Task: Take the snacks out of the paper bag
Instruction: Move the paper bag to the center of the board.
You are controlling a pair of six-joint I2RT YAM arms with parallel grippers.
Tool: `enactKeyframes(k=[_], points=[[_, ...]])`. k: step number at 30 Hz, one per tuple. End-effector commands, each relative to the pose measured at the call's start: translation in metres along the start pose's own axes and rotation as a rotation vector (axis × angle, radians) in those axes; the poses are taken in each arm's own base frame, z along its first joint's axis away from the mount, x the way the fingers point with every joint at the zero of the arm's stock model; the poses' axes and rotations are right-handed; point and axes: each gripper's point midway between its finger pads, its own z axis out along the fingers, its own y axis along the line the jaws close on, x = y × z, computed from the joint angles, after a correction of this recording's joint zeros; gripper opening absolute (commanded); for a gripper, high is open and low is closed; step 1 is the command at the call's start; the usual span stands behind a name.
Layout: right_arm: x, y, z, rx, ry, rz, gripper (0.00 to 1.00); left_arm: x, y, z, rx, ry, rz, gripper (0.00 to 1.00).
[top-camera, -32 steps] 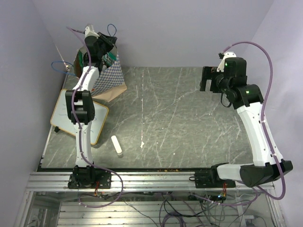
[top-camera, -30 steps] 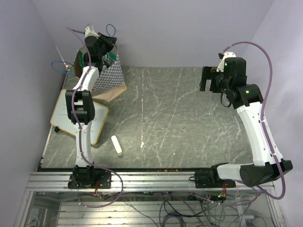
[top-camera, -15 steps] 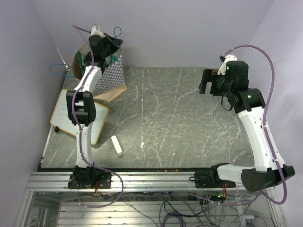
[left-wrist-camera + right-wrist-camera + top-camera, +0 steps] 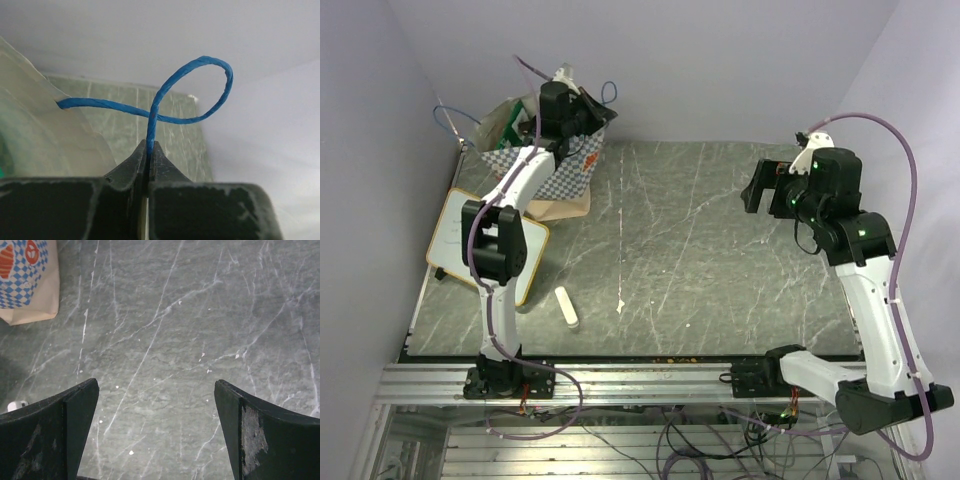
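The paper bag, cream with blue-and-white checks, stands at the back left and leans to the right. My left gripper is raised above its right rim, shut on one blue cord handle. In the left wrist view the left gripper pinches the cord, the blue cord handle loops above, and the bag's cream wall is to the left. The snacks are hidden inside the bag; only a bit of green shows at its mouth. My right gripper hangs open over the right side of the table, nothing between its fingers.
A wood-framed whiteboard lies at the left edge under the left arm. A small white cylinder lies near the front left. The right wrist view shows the bag's bottom corner at top left. Walls stand close behind and beside the bag.
My left gripper has closed on the blue handle and moved right with it, pulling the bag's top over to the right. The right arm has drifted slightly right and stays open.
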Motion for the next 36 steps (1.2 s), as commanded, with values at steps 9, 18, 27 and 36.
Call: enactKeyframes(k=[9,18,27,36], points=[[0.023,0.012,-0.036,-0.078,0.037,0.064,1.0,0.07,-0.153,-0.052,0.22,0.118,0.121,0.07],[0.04,0.011,-0.08,-0.095,0.041,0.082,1.0,0.146,-0.208,-0.071,0.258,0.228,0.137,0.07],[0.052,0.006,-0.116,-0.089,0.021,0.105,1.0,0.207,-0.233,-0.11,0.263,0.313,0.15,0.18],[0.067,0.012,-0.126,-0.127,0.038,0.145,1.0,0.184,-0.247,-0.165,0.281,0.276,0.19,0.63]])
